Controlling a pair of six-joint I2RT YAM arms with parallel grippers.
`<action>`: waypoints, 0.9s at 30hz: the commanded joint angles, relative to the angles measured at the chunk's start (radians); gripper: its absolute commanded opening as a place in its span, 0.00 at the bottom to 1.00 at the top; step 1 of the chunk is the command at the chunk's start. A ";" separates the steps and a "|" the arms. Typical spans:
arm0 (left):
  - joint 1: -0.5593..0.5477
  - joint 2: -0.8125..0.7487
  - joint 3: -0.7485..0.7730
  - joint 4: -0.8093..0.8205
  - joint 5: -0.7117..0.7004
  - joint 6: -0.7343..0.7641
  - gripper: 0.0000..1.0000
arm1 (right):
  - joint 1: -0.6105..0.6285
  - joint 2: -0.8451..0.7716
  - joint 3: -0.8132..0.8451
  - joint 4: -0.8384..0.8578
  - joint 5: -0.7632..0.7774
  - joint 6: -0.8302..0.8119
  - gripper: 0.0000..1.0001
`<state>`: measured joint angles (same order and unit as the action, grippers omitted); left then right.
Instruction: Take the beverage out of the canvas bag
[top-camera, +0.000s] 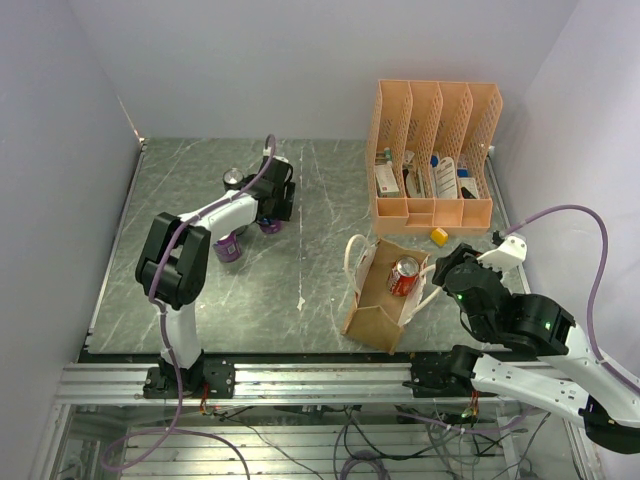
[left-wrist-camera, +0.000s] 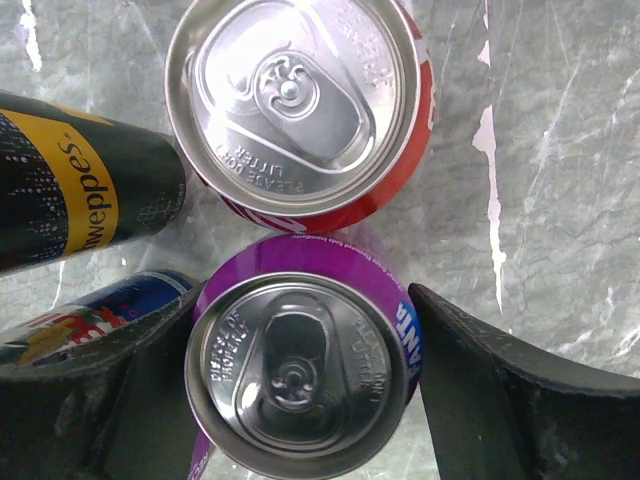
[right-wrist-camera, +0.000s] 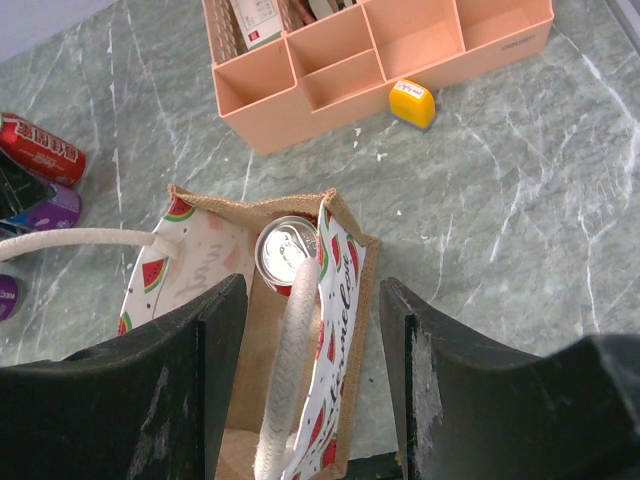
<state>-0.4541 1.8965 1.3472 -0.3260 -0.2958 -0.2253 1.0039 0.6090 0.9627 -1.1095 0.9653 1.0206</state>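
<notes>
Overhead, right claw (right-wrist-camera: 312, 283) gapes; a rope handle (right-wrist-camera: 290, 350) seemingly lies against the can (right-wrist-camera: 285, 250) inside the canvas bag (right-wrist-camera: 338, 300).

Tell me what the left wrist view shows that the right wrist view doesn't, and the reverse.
Left wrist only: the Schweppes can, a blue can, and the left pincer flanking the purple can. Right wrist only: the open canvas bag with a beverage can inside, the peach organizer, a yellow block. Both: the marbled table and, apparently, the red can and purple can.
</notes>
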 joint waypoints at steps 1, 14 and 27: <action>0.005 -0.043 0.029 0.058 -0.033 0.000 0.86 | 0.004 -0.011 0.001 -0.009 0.029 0.016 0.56; -0.028 -0.428 -0.098 0.039 0.124 -0.061 1.00 | 0.004 -0.017 0.001 -0.001 0.024 0.011 0.55; -0.547 -0.924 -0.659 0.179 0.119 -0.496 0.89 | 0.005 -0.047 -0.007 0.023 0.014 -0.014 0.56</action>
<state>-0.8612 1.0775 0.7441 -0.1543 -0.0994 -0.5533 1.0039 0.5781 0.9627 -1.1042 0.9638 1.0130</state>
